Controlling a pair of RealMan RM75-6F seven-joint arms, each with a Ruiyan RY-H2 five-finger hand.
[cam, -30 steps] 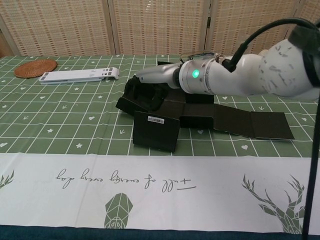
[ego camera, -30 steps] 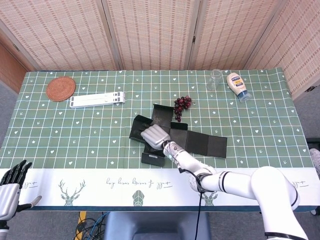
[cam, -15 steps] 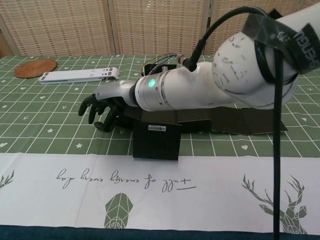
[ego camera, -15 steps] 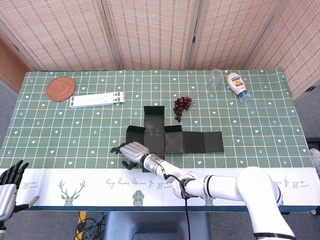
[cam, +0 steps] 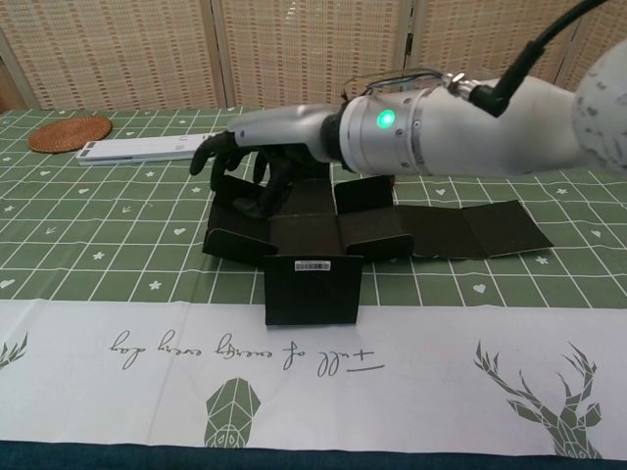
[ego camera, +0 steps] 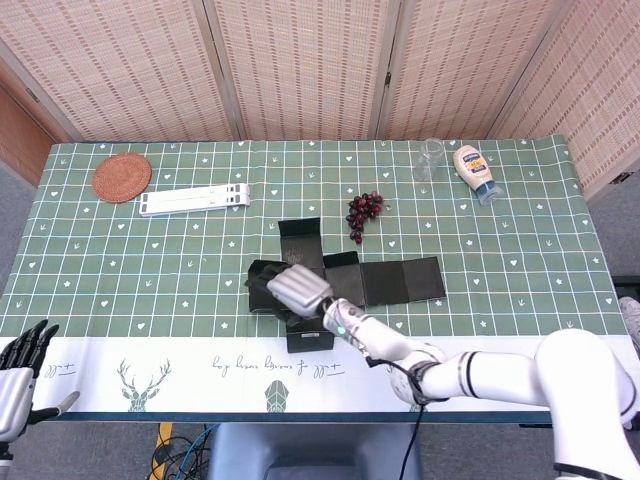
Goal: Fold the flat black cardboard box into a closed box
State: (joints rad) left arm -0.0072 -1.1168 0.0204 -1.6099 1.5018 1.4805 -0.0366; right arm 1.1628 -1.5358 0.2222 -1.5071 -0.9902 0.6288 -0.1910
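chest view: green checked tablecloth [cam: 118, 230], wicker screens [cam: 313, 49].

- Black cardboard box [ego camera: 370, 282] with a white label
- Desk [ego camera: 150, 260] cloth: green, white grid, hearts
- Dark red grapes [ego camera: 364, 212]
- Woven brown coaster [ego camera: 121, 177]
- Silver right hand [ego camera: 297, 287], black fingers [cam: 220, 155]

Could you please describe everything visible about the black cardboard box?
The black cardboard box is matte and still unfolded: a cross of creased panels lying mid-table on the green tablecloth. Its near flap, bearing a white barcode label, stands upright. The right hand reaches over its left flaps; actual contact is unclear.
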